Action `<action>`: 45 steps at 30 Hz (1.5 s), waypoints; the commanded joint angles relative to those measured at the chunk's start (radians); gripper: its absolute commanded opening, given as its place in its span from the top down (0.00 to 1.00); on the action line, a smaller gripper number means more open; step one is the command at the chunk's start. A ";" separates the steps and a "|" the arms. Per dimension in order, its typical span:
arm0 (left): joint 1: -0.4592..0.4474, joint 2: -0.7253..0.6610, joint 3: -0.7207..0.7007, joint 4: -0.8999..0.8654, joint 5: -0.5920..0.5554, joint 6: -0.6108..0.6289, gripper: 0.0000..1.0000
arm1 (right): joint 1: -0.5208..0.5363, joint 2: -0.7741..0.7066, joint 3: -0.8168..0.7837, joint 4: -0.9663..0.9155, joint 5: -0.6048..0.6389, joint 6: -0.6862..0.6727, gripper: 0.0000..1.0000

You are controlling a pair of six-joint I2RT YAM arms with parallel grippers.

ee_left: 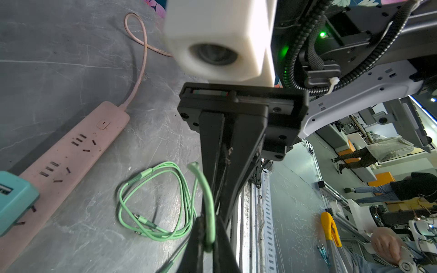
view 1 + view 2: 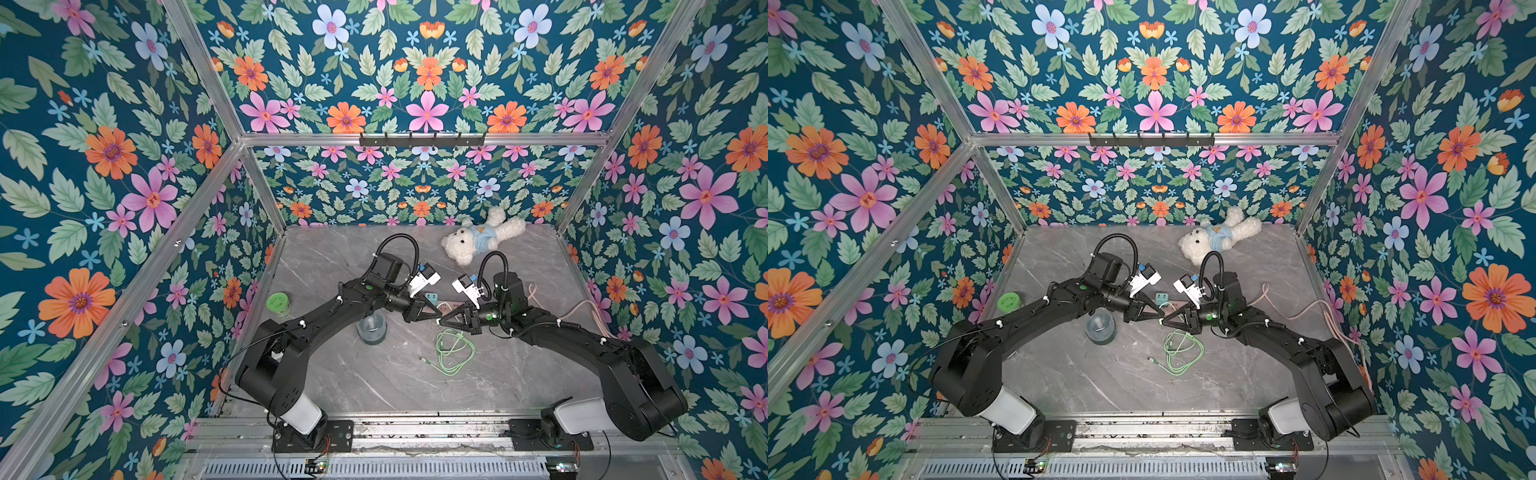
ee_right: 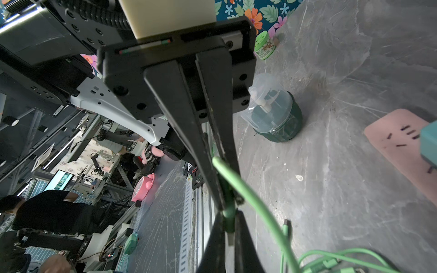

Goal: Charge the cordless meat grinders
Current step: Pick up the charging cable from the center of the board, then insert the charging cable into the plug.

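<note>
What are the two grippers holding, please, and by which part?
The left gripper and right gripper both pinch the cable, on one short stretch lifted above its coil.

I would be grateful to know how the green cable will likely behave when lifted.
Probably floppy: the green cable lies in loose loops on the table and droops from where the left gripper and right gripper pinch it. Likely light, being thin. The trailing coil may drag or tangle.

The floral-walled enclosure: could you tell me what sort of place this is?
Probably a robot-lab test cell: floral wall panels on an aluminium frame, a marble-look tabletop, and people among other equipment beyond it in the wrist views.
</note>
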 commanded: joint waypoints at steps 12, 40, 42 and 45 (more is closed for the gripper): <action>0.011 0.028 0.045 -0.085 -0.035 0.057 1.00 | -0.016 -0.052 0.002 -0.064 0.070 -0.066 0.74; -0.003 0.070 0.131 -0.005 -0.701 -0.143 1.00 | -0.016 -0.205 -0.051 -0.197 0.453 -0.099 0.60; -0.020 0.083 0.133 0.010 -0.758 -0.179 1.00 | -0.016 -0.234 -0.044 -0.233 0.520 -0.099 0.60; -0.066 0.105 0.155 0.008 -0.880 -0.248 1.00 | -0.016 -0.276 -0.044 -0.273 0.602 -0.098 0.60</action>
